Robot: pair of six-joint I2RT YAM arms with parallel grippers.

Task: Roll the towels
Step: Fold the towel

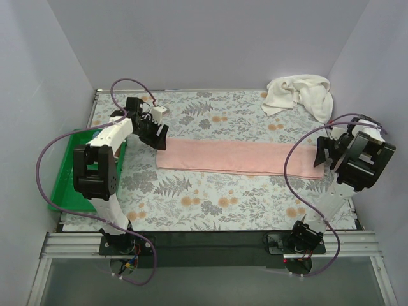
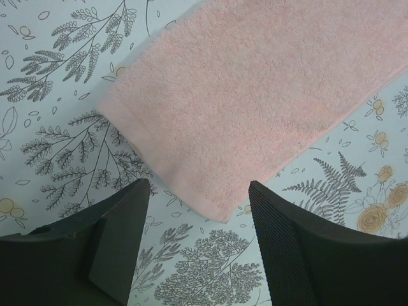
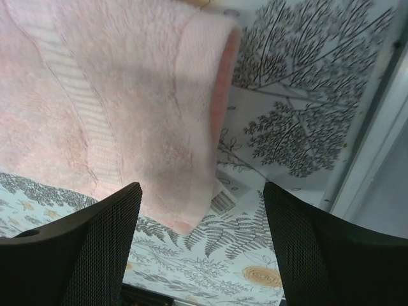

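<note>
The salmon-pink towel (image 1: 236,156) lies flat as a long strip across the floral mat. My left gripper (image 1: 157,137) is open and empty just above the towel's left end; in the left wrist view (image 2: 199,185) its jaws straddle the near corner of the pink towel (image 2: 255,95). My right gripper (image 1: 322,153) is open and empty over the right end; in the right wrist view (image 3: 202,186) the towel's end (image 3: 127,95) looks turned over into a thick rounded fold. The cream-white towel (image 1: 299,94) lies crumpled at the back right.
A green plastic tray (image 1: 62,175) sits at the left edge, partly behind my left arm. The floral mat (image 1: 210,197) covers the table. White walls close in the back and both sides. A small label (image 3: 223,203) peeks from under the pink towel's end.
</note>
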